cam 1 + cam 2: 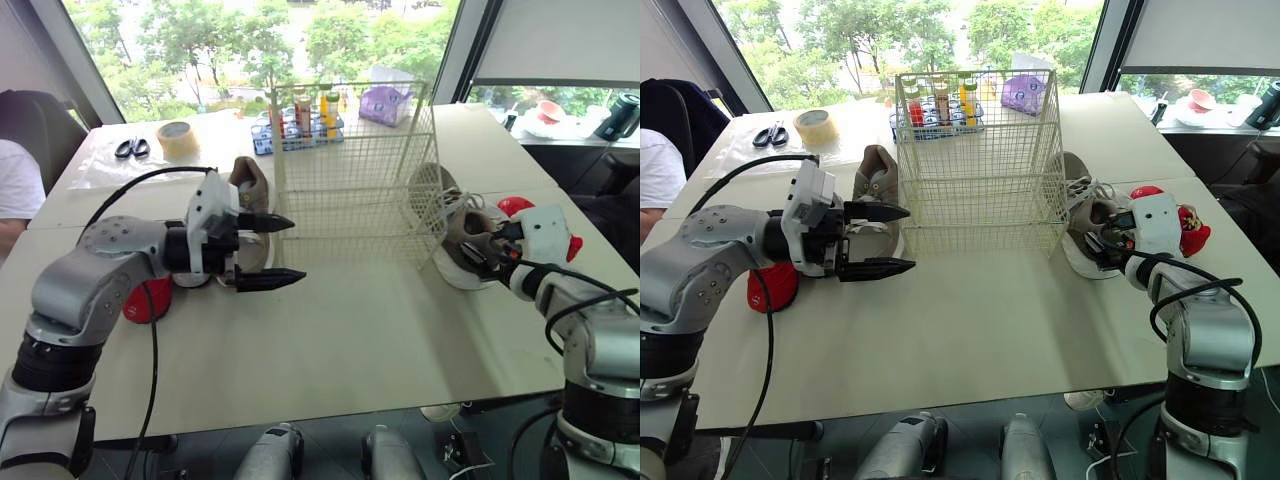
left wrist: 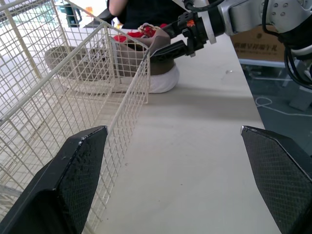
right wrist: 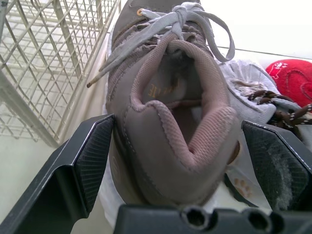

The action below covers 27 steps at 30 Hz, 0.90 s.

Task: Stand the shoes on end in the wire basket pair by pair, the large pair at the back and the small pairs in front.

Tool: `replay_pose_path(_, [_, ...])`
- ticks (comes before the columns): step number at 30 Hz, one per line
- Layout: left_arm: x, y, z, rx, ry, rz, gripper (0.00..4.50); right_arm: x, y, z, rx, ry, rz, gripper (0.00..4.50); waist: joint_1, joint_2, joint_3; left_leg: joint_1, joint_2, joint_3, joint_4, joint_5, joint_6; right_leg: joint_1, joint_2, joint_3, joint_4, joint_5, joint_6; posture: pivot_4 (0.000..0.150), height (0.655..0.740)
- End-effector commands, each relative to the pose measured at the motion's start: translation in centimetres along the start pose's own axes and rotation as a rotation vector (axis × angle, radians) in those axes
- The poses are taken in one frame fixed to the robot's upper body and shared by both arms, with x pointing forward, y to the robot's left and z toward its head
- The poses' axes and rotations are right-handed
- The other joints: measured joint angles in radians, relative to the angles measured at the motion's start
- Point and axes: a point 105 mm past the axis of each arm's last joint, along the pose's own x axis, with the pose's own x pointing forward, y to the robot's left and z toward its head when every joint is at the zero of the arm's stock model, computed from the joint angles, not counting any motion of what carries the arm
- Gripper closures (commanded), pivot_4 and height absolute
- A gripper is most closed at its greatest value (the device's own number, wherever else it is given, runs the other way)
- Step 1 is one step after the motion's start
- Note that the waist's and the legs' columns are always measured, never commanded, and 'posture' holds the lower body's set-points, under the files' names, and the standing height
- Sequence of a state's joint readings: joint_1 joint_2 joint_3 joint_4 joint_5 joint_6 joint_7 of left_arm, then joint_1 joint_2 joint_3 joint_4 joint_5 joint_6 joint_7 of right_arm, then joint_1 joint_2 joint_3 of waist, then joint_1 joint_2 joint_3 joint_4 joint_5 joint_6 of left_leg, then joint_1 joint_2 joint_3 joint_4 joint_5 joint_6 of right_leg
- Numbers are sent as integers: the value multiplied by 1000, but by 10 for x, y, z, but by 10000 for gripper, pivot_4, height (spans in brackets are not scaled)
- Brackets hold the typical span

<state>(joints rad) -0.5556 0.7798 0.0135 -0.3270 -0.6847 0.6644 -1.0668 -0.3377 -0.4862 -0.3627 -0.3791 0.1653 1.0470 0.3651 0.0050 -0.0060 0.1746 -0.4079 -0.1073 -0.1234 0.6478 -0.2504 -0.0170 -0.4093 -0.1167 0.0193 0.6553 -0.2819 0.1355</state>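
Note:
The wire basket [image 1: 350,170] stands mid-table with nothing inside. My right gripper [image 3: 180,161] is open, its fingers on either side of the heel of a large taupe shoe [image 3: 165,97] lying to the right of the basket [image 1: 450,215]. Beside that shoe lie a small pale shoe with brown laces [image 3: 248,92] and a small red shoe [image 1: 515,207]. My left gripper [image 1: 295,250] hangs open and holds nothing, left of the basket's front corner. Behind it lies the other large taupe shoe [image 1: 250,185]. Another small red shoe [image 1: 148,298] sits under my left forearm.
At the back of the table are a roll of tape [image 1: 178,138], scissors [image 1: 132,148], a blue crate of bottles [image 1: 298,125] and a purple bag [image 1: 383,103]. A person in a white sleeve [image 1: 15,185] sits at the far left.

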Motion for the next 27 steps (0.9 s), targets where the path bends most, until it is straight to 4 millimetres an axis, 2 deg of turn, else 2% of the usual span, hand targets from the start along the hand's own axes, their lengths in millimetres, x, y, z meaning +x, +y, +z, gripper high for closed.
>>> replay_pose_path(1, [-2,-2,9,51,-12,9,0,2,-2,-3,63,-3,-22,5400,0,0,0,0,0,0,0,0,0,0,0,0,0,0,0,1500,7400])
replay_pose_path(2, [-3,-1,9,52,-12,9,0,3,-2,-4,78,0,-21,8782,-1,0,0,0,0,0,0,0,0,0,0,0,0,0,0,1500,7400])
replay_pose_path(8, [-2,0,10,58,-16,11,0,2,7,-9,135,14,-9,36489,-2,-1,-1,1,0,0,0,0,0,1,1,0,0,0,0,1500,7400])
replay_pose_path(10, [-1,1,10,62,-17,9,0,0,9,-5,155,-6,-7,43048,-2,-1,-1,1,0,0,0,0,0,1,1,0,0,0,0,1500,7400])
replay_pose_path(16, [1,4,12,73,-23,3,0,-7,6,21,146,-112,-70,43339,-3,0,0,1,0,0,0,0,0,0,1,0,0,0,0,1500,7400])
replay_pose_path(23, [4,10,19,90,-44,-20,0,-41,-32,123,195,-455,-223,43339,-7,5,3,-1,0,2,-1,0,0,-4,0,2,3,0,0,1500,7400])
replay_pose_path(27, [6,17,29,84,-92,-13,0,-60,-41,160,157,-563,-273,43339,-14,4,3,-1,0,1,-2,0,0,-4,0,1,3,0,0,1500,7400])
